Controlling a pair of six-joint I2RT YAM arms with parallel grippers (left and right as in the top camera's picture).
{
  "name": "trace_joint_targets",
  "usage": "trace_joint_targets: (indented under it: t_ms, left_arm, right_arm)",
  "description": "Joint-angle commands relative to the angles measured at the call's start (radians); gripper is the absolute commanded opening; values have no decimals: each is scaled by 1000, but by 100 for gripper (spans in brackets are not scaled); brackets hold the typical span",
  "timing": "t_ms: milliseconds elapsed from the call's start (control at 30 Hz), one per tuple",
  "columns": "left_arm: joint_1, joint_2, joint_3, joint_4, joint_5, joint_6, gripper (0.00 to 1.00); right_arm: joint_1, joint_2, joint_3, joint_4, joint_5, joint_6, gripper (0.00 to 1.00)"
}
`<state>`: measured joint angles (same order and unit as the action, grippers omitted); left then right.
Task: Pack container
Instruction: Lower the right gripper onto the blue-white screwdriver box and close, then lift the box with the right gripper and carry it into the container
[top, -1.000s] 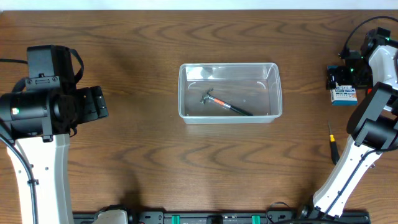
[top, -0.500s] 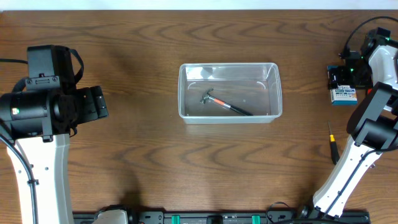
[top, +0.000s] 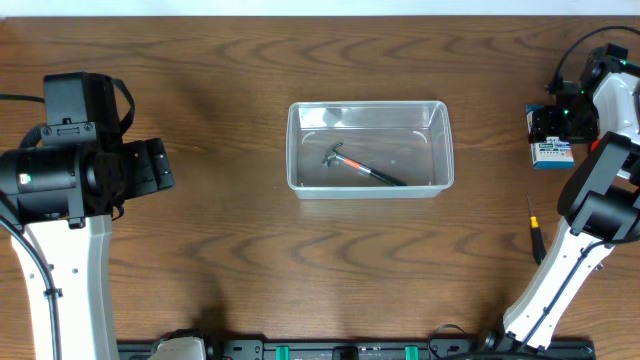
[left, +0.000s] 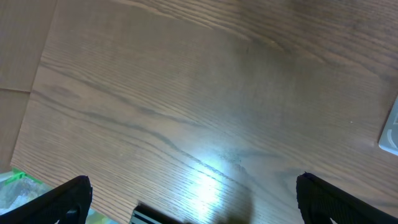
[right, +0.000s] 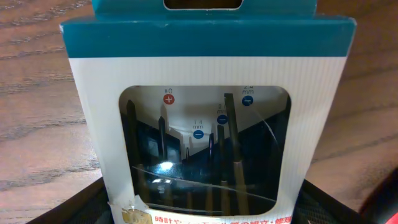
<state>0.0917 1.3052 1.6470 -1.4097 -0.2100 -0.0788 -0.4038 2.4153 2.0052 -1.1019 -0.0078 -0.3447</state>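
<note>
The cardboard box (right: 205, 124) fills the right wrist view and hides most of the right gripper (top: 550, 125); I cannot tell whether it grips. The left gripper (left: 193, 190) gapes wide and empty over the grained wooden table (top: 220, 220). The clear, round-cornered plastic container (top: 370, 148) sits mid-table with a hammer (top: 362, 168) inside.

Even overhead light, glints on the container (top: 370, 190), a white glare patch on the tabletop (left: 205, 177) under the left wrist, reflections across the box (right: 205, 68) window.
</note>
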Motion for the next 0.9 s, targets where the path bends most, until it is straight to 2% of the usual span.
trace_joint_targets:
  t_ms: [0,333,633,867]
  left_arm:
    - [5,1,5,-2,-8,-9,98]
    - [5,2,5,-2,-8,-9,98]
    - [5,1,5,2,-8,-9,98]
    - [5,1,5,2,-8,-9,98]
  right_arm:
    - [2,8,15,-14,4,8,73]
    - [17,8,145,-96,4,7,73]
    - [67,8,367,-227,3,5,75]
    - [170,8,577,-346,3,-28,78]
